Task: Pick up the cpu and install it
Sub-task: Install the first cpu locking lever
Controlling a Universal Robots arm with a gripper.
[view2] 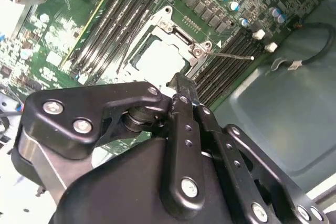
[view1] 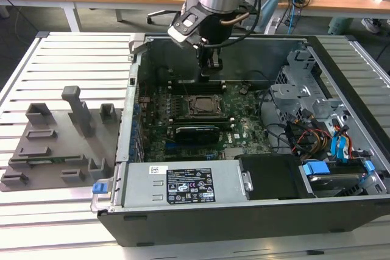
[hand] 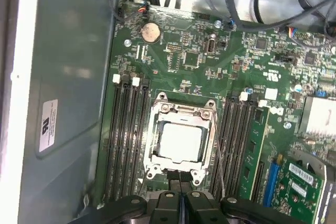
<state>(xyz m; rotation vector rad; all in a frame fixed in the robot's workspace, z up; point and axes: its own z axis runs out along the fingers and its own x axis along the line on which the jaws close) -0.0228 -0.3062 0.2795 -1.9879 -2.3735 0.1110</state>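
A slatted metal table carries an open computer case and, on the exterior view's left, a grey plastic tray with upright blocks

I see open space above the socket frame; memory slots flank it on two sides. The case wall rises close behind, drive cage stands alongside.

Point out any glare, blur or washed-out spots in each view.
First wrist view: the cpu in its socket reads pale and washed out by glare, and the case wall carries a soft sheen. Second wrist view: the gripper looms dark and soft in the foreground, while the cpu is overexposed. Exterior view: even light, with the motherboard shaded.
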